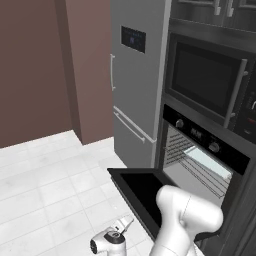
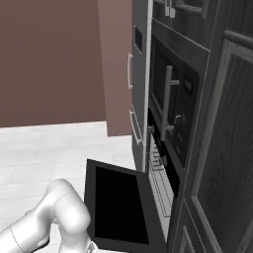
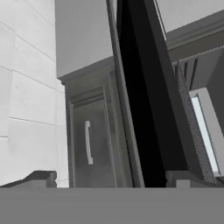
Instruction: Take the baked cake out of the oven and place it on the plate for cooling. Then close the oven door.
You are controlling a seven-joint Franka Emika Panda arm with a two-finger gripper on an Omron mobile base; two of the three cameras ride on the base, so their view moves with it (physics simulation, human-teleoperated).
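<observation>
The oven (image 1: 200, 150) holds bare wire racks (image 1: 202, 170); its oven door (image 1: 137, 192) hangs open.

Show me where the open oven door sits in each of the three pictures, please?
Left base view: the oven door lies dropped open at lower centre, beside the white arm.
Right base view: oven door at bottom centre, its dark glass facing up.
Hand view: oven door seen edge-on, a dark band through the middle.
Shared landmark: the wire racks inside.

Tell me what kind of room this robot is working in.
Most likely a home kitchen: a built-in oven with its oven door dropped open, a microwave above it, and a tall grey fridge alongside.
</observation>
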